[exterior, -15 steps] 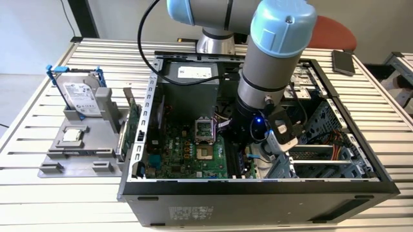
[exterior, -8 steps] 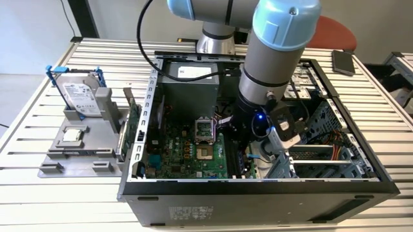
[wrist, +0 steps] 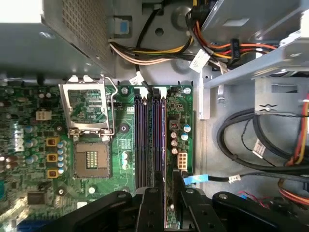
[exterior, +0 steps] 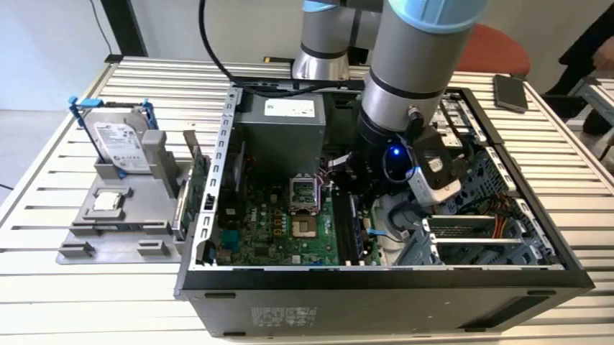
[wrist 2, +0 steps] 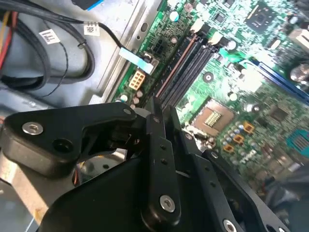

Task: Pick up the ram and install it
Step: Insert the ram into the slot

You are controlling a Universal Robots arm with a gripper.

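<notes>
The open computer case (exterior: 384,277) stands at the slatted table's (exterior: 77,302) near edge. Inside, the gripper (wrist: 165,186) is clamped on the ram, held edge-on over the motherboard's (wrist: 123,128) memory slots (wrist: 149,135). A grey stand (exterior: 120,215) holds a hard drive (exterior: 120,144). A red chair (exterior: 499,47) sits beyond the table's far edge.

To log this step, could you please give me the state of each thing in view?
Black computer case: on its side, open.
Silver socket lid: flipped open, socket bare.
Purple memory slots: visible length empty.
Black gripper: low over the slots' end.
Silver hard drive with blue rails: upright in grey holder.
</notes>
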